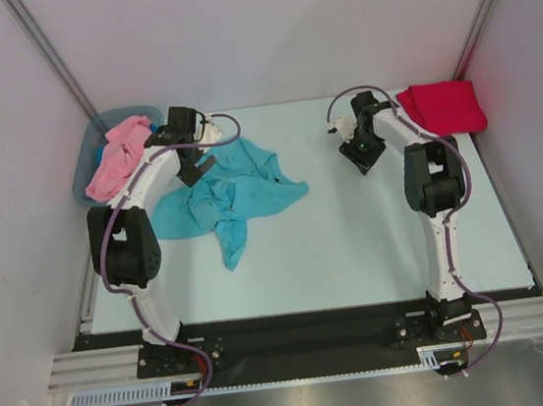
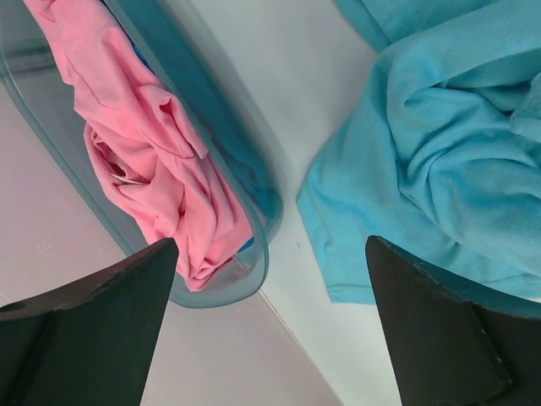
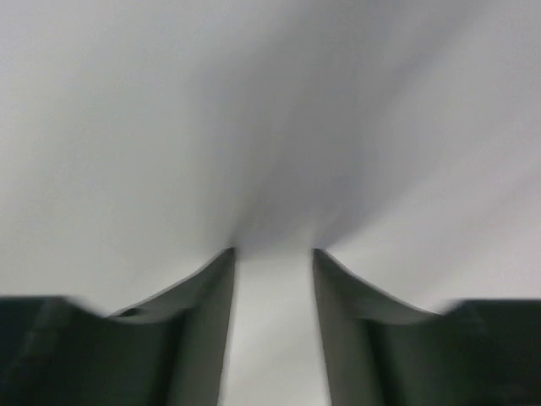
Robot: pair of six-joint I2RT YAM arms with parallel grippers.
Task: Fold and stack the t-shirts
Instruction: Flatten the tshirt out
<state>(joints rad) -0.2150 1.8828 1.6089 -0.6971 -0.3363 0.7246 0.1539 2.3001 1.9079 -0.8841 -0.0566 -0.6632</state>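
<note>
White left arm point(image 1: 145, 179) and right arm point(image 1: 443, 251) bear black joints point(image 1: 126, 248) and purple cables point(image 1: 103, 255), left tool point(image 2: 270, 244) dark-fingered

Directly below the left hand point(image 2: 270, 254), a narrow strip of bare surface point(image 2: 287, 76) runs between the bin point(image 2: 232, 135) on its left and the teal t-shirt point(image 2: 439, 169) on its right. Bare surface surrounds the right hand point(image 1: 360, 157); the red t-shirt point(image 1: 443, 108) lies to its right.

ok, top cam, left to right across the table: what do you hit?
Pink t-shirt lying in the grey-blue bin → teal t-shirt, crumpled → right gripper → red t-shirt, folded at the far right corner.
</note>
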